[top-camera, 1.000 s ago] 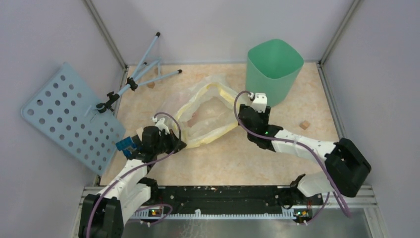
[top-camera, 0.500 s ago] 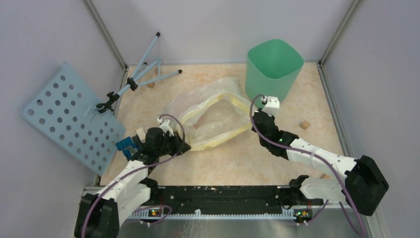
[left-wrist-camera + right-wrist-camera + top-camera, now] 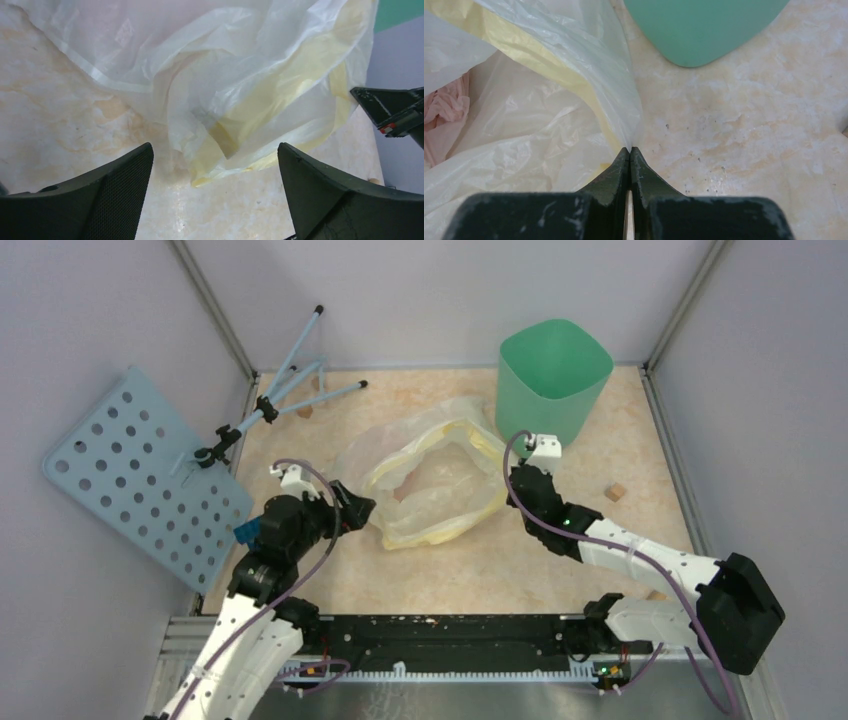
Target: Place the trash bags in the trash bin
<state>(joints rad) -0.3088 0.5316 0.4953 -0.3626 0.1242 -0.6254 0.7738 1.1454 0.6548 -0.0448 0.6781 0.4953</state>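
left pincer (image 3: 215, 150) opened, pink bag (image 3: 446, 112) half hidden

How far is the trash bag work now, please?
Done: nothing; the trash bin holds no bag. In hand: the right gripper pinches an edge of the pale-yellow bag; the left gripper is open, empty. Left: the pink bag, bunched with the yellow one on the table, must go in.

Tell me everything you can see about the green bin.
The bin is mint-green, smooth plastic by its look, with a rounded-square rim and sides narrowing toward the base. It stands upright and open at the far right of the table, near the back wall; nothing shows inside it. The bags spread to its left, their film reaching about to its base. The right gripper, shut on their edge, sits just in front.
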